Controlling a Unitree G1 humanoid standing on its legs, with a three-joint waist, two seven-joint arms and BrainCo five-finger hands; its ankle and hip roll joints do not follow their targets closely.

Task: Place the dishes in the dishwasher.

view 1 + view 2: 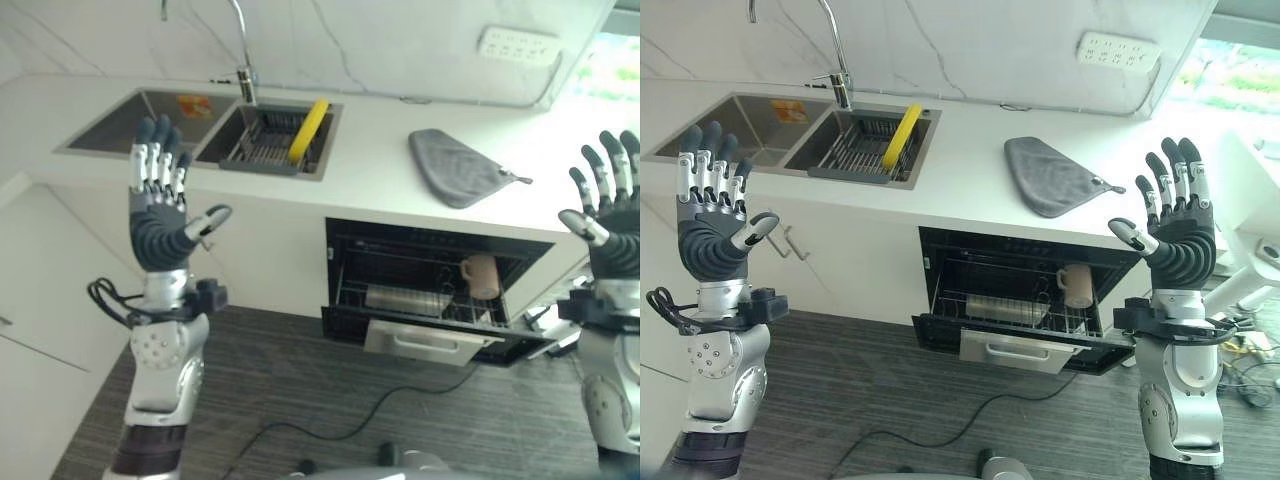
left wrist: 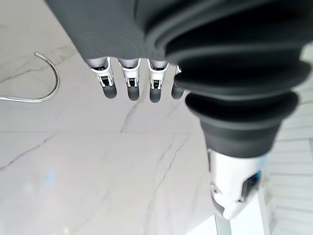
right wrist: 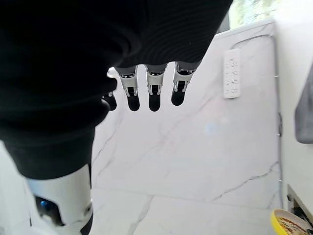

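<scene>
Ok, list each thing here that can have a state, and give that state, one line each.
dishwasher: open, lower rack pulled out
mug: lying on its side in the rack
yellow dish: propped on edge in the sink rack
grey cloth: lying flat on the counter
left hand: raised, fingers straight, holding nothing
right hand: raised, fingers straight, holding nothing

I see a white marble-look wall, smooth and glossy with grey veins. Matt white stone-like countertop. Brushed-metal double sink with a polished chrome tap. Grey cloth towel, soft and matt. Glossy yellow plastic-looking plate in a dark wire rack. Dishwasher basket is thin metal wire, holding a matt beige mug. Floor is dark wood-grain plank.
</scene>
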